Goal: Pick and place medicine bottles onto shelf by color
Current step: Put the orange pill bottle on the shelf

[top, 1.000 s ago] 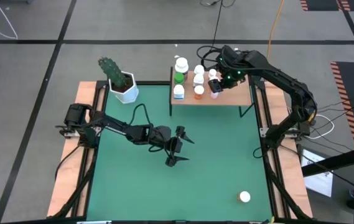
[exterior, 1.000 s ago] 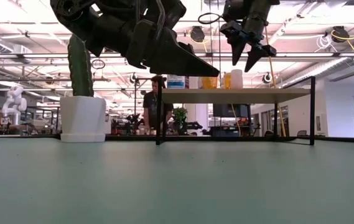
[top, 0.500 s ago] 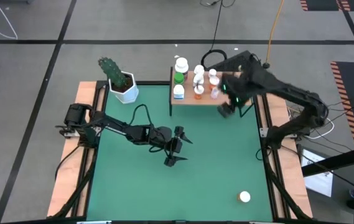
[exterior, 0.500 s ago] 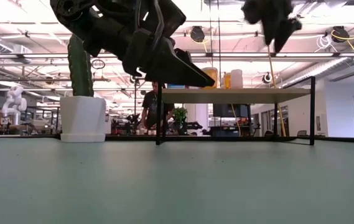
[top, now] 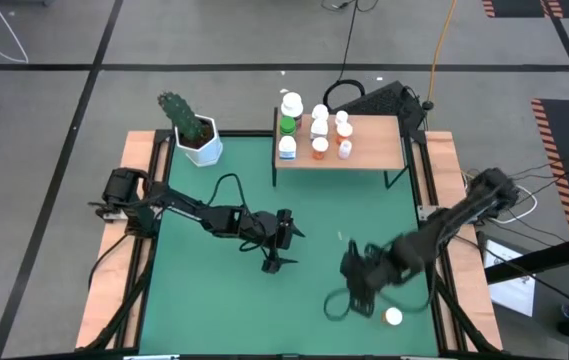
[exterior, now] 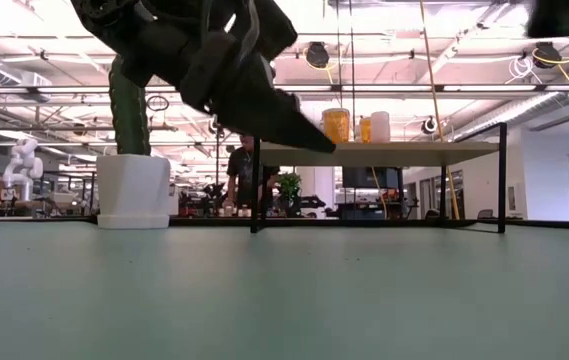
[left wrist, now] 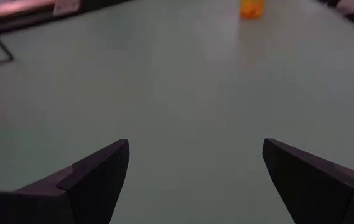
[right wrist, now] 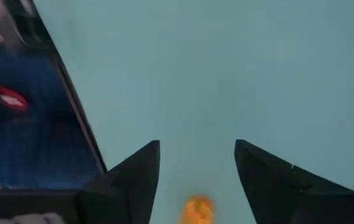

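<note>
The shelf [top: 369,150] stands at the far edge of the green mat on thin black legs. Several medicine bottles [top: 319,130] with white caps stand on its left half; the low view shows orange ones [exterior: 336,125] there. One loose orange bottle with a white cap [top: 393,317] stands on the mat near the near right corner. My right gripper [top: 356,285] hovers just left of it, open, and the bottle [right wrist: 196,210] shows between its fingers [right wrist: 196,146] without touching them. My left gripper [left wrist: 195,146] is open over the mat's middle [top: 277,245].
A white hexagonal pot with a cactus [top: 201,140] stands at the far left corner. Wooden strips [top: 104,300] edge the mat on both sides. A black cable loop [top: 339,305] hangs off my right arm near the loose bottle. A person [exterior: 244,175] stands beyond the table.
My right gripper has left the shelf and swung fast across the mat toward the near edge, coming down beside the loose bottle at the near right. The bottles on the shelf have stayed where they were.
</note>
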Robot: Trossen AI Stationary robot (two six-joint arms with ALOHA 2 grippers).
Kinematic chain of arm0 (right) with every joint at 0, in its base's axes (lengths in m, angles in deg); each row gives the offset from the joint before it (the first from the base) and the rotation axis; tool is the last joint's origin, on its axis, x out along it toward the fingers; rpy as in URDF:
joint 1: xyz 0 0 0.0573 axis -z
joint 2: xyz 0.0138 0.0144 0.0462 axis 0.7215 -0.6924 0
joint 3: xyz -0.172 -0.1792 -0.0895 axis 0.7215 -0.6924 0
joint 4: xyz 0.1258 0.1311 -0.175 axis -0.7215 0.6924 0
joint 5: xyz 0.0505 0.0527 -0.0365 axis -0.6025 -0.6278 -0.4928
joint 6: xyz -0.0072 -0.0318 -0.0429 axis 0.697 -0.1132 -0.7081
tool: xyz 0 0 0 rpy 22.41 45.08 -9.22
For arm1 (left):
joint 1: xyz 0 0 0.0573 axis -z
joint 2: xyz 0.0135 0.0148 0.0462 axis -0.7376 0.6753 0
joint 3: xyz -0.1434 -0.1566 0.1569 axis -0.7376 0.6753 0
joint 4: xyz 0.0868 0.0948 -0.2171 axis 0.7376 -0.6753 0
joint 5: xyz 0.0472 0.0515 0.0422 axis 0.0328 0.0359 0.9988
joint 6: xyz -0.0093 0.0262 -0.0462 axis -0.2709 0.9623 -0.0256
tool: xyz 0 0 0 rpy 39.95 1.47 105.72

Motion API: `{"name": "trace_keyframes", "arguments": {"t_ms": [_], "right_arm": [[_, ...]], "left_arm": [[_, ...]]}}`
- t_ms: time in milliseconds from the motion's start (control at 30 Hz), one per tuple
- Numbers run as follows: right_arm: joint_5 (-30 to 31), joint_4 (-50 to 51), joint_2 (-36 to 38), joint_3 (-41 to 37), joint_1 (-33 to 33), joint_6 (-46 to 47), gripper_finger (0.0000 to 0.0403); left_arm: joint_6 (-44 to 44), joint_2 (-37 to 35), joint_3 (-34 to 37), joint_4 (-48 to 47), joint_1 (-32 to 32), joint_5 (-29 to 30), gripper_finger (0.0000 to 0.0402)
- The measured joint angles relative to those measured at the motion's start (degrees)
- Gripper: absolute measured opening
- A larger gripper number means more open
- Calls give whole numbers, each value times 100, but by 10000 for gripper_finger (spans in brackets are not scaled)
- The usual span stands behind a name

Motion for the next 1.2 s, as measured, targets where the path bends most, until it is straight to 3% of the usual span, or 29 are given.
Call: {"name": "trace_keyframes", "arguments": {"t_ms": [100,233,400,533,667,800,967,1200], "right_arm": [[-180,153,-496,191,-505,621,184],[-912,368,-839,361,-1053,1760,166],[-860,583,-704,502,-1430,2605,148],[-378,968,-547,513,-1639,3027,140],[-757,1674,-538,506,-1851,3248,139],[-719,2076,-539,496,-2098,3235,140],[-596,1895,-495,342,-2221,3107,175],[-132,716,-494,-101,-2249,3135,289]], "left_arm": [[-3,2,0,167,100,-2,372],[-45,0,0,162,184,-2,372],[-470,1,0,148,301,0,372],[-1289,0,0,42,489,111,372],[-1956,0,0,35,760,372,372],[-2144,1,0,-89,1152,584,372],[-2151,0,0,-64,1562,1355,372],[-2279,0,0,-6,1738,1732,372]]}}
